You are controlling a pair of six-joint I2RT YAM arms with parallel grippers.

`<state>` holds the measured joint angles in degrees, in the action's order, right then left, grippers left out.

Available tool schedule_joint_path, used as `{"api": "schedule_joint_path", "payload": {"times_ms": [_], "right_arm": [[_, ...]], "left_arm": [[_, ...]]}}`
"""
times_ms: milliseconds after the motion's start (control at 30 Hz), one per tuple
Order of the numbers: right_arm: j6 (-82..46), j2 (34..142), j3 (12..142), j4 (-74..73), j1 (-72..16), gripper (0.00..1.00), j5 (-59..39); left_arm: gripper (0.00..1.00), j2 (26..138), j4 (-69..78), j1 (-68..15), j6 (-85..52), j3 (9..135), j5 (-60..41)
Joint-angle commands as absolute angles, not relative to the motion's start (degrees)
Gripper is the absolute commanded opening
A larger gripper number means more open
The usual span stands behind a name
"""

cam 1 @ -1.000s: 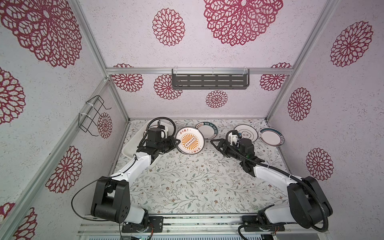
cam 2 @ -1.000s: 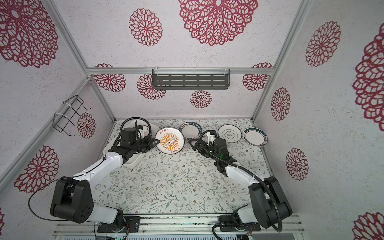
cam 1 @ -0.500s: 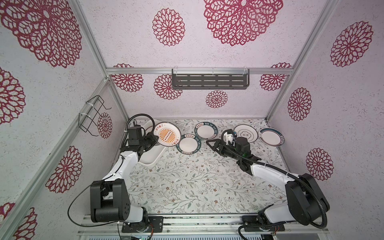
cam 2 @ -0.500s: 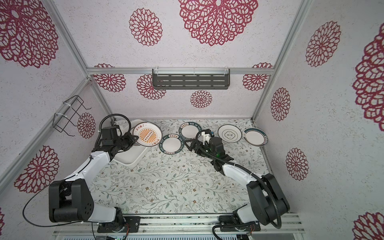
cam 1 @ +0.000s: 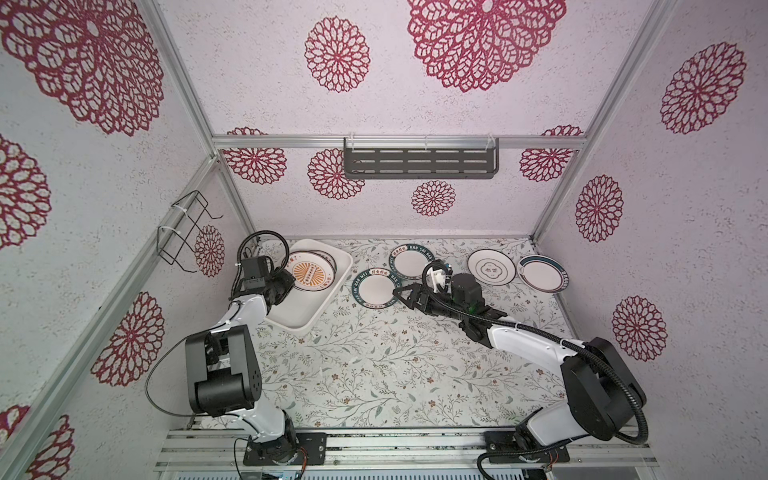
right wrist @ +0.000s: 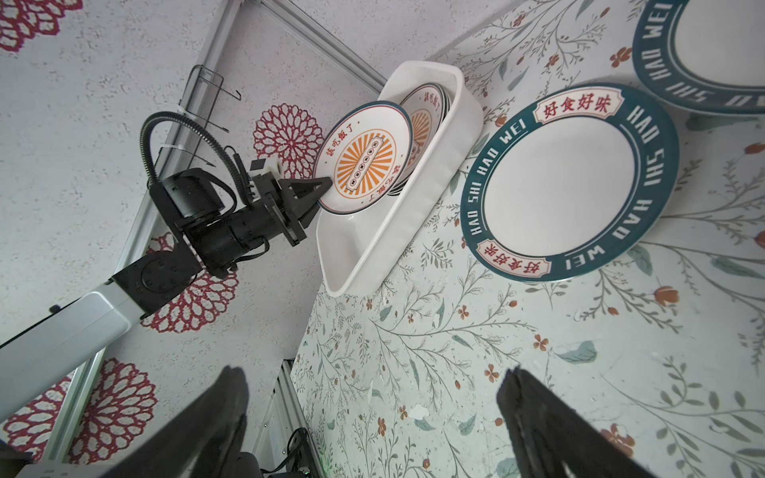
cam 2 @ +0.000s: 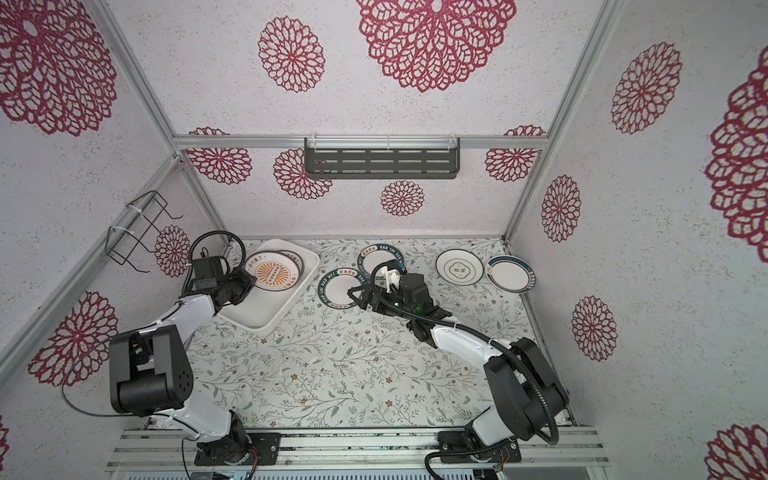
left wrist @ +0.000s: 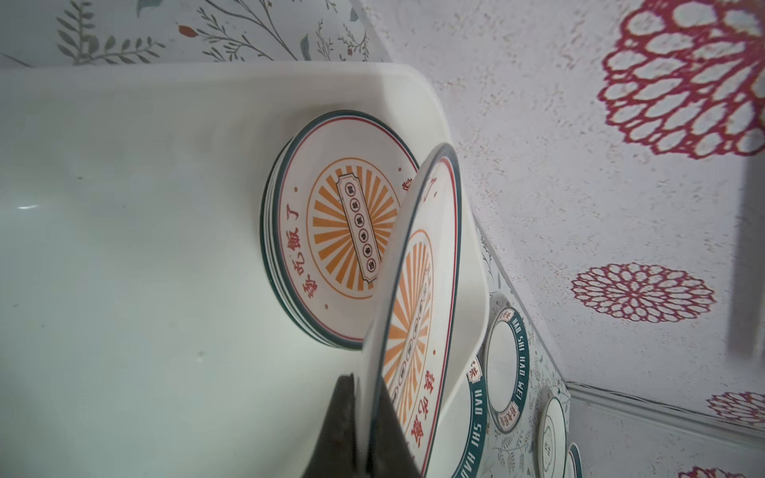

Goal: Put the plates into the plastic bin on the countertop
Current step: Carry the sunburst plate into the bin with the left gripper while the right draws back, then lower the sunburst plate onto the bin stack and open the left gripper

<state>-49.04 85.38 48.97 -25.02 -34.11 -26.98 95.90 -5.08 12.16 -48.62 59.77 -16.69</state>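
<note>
My left gripper [cam 1: 289,282] is shut on the rim of a sunburst plate [cam 1: 312,272]. It holds the plate tilted over the plastic bin [cam 1: 299,313]. In the left wrist view the held plate [left wrist: 418,289] hangs above a stack of sunburst plates [left wrist: 331,231] lying in the bin [left wrist: 124,207]. My right gripper [cam 1: 401,293] is open and empty beside a teal lettered plate [cam 1: 374,289] on the countertop [cam 1: 374,365]. In the right wrist view that plate [right wrist: 567,182] lies beyond the open gripper [right wrist: 374,372].
A second teal lettered plate [cam 1: 411,262], a thin-ringed plate [cam 1: 491,268] and a teal-rimmed plate [cam 1: 542,274] lie along the back of the countertop. A dark slotted shelf [cam 1: 419,162] hangs on the back wall and a wire rack [cam 1: 183,232] on the left wall.
My left gripper has carried the sunburst plate leftward from the middle of the countertop to over the bin. The right gripper has moved left toward the uncovered teal lettered plate.
</note>
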Motion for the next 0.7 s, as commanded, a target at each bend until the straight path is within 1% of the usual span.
{"api": "schedule_joint_path", "payload": {"times_ms": [0, 133, 300, 667], "right_arm": [[-47.5, 83.7, 50.3, -24.4, -34.4, 0.99, -25.8], [-47.1, 81.1, 48.8, -22.4, -34.5, 0.99, -24.0], [-47.4, 78.7, 47.0, -22.1, -34.5, 0.99, -21.8], [-47.0, 77.8, 46.5, -19.9, -34.5, 0.99, -20.4]], "left_arm": [[0.04, 98.7, -0.4, 12.5, -50.4, 63.3, -15.9], [0.04, 102.4, -0.3, 12.7, -50.7, 66.1, -15.6], [0.04, 105.3, 2.0, 12.7, -53.2, 66.7, -16.1], [0.05, 109.1, 2.9, 12.5, -55.9, 68.9, -17.3]]}}
